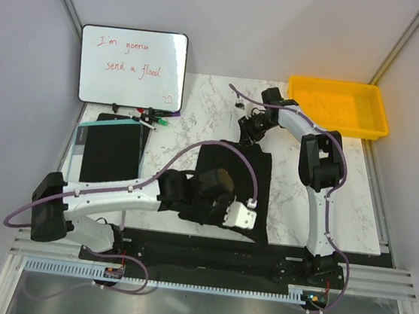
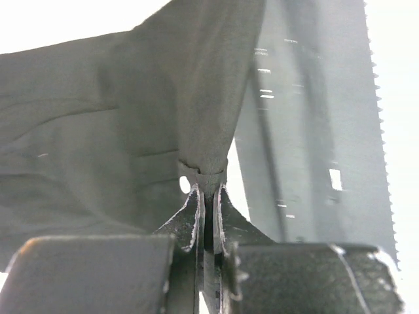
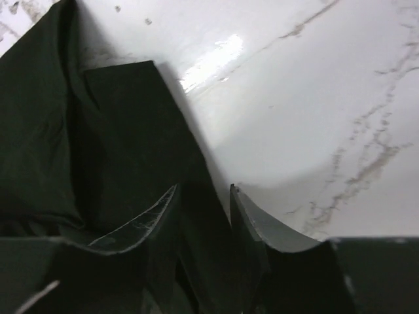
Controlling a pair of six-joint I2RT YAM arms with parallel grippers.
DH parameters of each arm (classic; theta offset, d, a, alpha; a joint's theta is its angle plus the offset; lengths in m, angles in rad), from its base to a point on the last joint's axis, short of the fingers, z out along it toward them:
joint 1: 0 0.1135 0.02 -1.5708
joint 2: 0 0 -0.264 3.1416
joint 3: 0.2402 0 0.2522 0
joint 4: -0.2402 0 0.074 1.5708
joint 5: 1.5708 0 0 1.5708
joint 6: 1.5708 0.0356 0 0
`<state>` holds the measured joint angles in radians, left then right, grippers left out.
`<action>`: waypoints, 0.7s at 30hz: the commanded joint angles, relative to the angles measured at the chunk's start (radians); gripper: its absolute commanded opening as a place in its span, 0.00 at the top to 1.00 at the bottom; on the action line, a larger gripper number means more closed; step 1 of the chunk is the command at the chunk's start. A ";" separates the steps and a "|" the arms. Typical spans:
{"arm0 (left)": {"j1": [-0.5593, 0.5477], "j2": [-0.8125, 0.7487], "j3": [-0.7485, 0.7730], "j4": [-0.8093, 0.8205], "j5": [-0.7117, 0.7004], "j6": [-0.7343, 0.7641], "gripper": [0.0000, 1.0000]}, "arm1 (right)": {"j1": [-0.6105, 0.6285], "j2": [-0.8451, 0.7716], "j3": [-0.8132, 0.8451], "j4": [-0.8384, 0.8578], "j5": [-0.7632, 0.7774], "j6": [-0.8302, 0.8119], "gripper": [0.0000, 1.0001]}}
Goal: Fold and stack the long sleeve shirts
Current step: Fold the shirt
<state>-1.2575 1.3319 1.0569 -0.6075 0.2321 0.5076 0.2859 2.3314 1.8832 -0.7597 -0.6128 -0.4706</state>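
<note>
- I count one long sleeve shirt (image 1: 232, 173), black, lying partly folded on the marble table (image 1: 327, 186) in the middle, towards the near edge.
- I have two arms out, both at that shirt.
- My left arm bends across from the left; my left gripper (image 2: 208, 190) is at the shirt's near edge, clenched on a pinch of its cloth, which hangs taut from the tips.
- My right arm reaches up and curls back to the shirt's far edge. My right gripper (image 3: 203, 188) is low over the table, jaws apart, with the cloth's edge running into the gap and not pinched.
- Around it: one whiteboard (image 1: 133, 66) with red writing at far left, a few markers (image 1: 147, 116) below it, one flat black board (image 1: 112, 150) at left, and one yellow tray (image 1: 339, 85) at far right.
</note>
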 commanded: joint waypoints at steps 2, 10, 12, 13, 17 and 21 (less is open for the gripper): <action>0.179 0.104 0.184 -0.017 0.087 0.123 0.98 | 0.019 -0.010 -0.061 -0.055 -0.096 -0.071 0.60; 0.378 0.328 0.328 0.035 0.167 0.279 0.98 | 0.042 -0.058 -0.177 -0.059 -0.200 -0.111 0.60; 0.398 0.381 0.330 0.095 0.164 0.325 0.98 | 0.042 -0.067 -0.196 -0.064 -0.215 -0.118 0.61; 0.417 0.401 0.339 0.109 0.164 0.345 0.98 | 0.044 -0.070 -0.202 -0.064 -0.226 -0.120 0.61; 0.449 0.487 0.336 0.221 0.147 0.385 0.98 | 0.065 -0.090 -0.236 -0.067 -0.261 -0.123 0.60; 0.452 0.515 0.296 0.247 0.153 0.359 0.98 | 0.087 -0.125 -0.294 -0.067 -0.280 -0.128 0.60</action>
<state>-0.8116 1.8378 1.3537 -0.4629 0.3553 0.8207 0.3382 2.2467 1.6535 -0.7792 -0.8639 -0.5591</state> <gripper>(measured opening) 0.046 0.396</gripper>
